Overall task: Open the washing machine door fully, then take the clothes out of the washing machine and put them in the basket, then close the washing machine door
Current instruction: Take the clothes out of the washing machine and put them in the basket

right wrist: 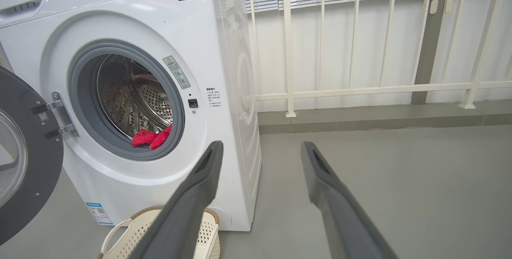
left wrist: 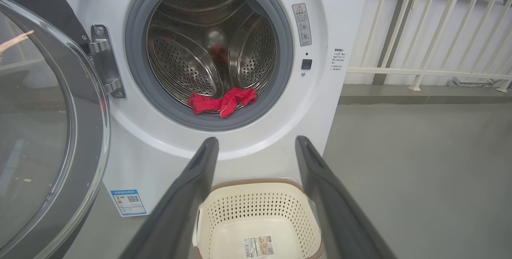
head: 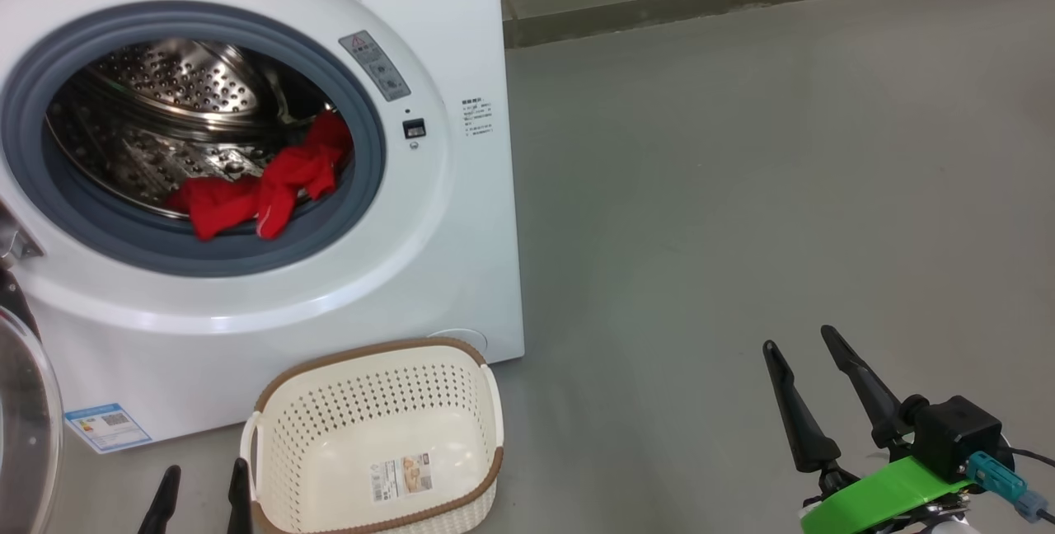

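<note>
The white washing machine (head: 461,39) stands at the left with its round door (head: 25,427) swung open to the far left. Red clothes (head: 264,188) lie at the front lip of the steel drum, against the grey rubber ring. On the floor before the machine sits the cream basket (head: 363,350), holding nothing but its label sticker. My left gripper (head: 204,484) is open, low and just left of the basket. In the left wrist view its fingers (left wrist: 188,195) frame the basket (left wrist: 256,211) below the clothes (left wrist: 222,101). My right gripper (head: 799,338) is open over bare floor, far right of the basket.
Grey floor (head: 742,188) spreads to the right of the machine. A low concrete curb (right wrist: 380,117) with a white railing (right wrist: 288,51) runs behind it. The open door (left wrist: 40,123) juts out on the machine's left side, beside my left arm.
</note>
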Available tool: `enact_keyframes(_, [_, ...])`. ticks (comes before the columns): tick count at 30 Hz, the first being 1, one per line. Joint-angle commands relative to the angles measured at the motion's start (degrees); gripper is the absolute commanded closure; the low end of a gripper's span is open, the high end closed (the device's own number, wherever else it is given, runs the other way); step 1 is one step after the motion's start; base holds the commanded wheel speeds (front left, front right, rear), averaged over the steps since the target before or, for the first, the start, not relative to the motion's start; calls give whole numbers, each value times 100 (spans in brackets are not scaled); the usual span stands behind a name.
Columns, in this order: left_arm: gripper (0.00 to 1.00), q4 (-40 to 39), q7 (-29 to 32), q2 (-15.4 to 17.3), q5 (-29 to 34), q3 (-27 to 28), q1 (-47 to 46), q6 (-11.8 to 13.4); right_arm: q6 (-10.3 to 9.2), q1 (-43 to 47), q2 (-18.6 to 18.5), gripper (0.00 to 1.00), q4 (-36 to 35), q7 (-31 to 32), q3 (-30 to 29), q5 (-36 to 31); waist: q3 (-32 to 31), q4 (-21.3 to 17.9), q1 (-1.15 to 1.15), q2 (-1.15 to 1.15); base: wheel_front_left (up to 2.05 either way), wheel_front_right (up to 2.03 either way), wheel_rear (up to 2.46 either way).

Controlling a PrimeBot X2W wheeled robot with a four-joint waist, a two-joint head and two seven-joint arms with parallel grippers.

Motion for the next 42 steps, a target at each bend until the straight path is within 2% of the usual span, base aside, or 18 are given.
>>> enact_keyframes(1, [0, -108, -69, 33, 46, 208, -176, 16, 20, -79, -85, 0, -127, -37, 150, 20, -8, 9, 0, 0, 89, -89, 0])
enact_keyframes(11, [0, -127, -69, -1, 22, 255, -157, 87, 20, -74, -104, 0, -112, -37, 205, 50, -19, 28, 0, 0, 163, -163, 0])
enact_keyframes(21, [0, -348, -69, -33, -131, 223, -130, 36, 20, -104, -124, 0, -92, -37, 212, 59, 45, 12, 0, 0, 155, -155, 0])
enact_keyframes(42, [0, -411, -69, -59, -53, 142, -82, 74, 20, -123, -112, 0, -93, -37, 241, 54, 95, 67, 0, 0, 11, -11, 0])
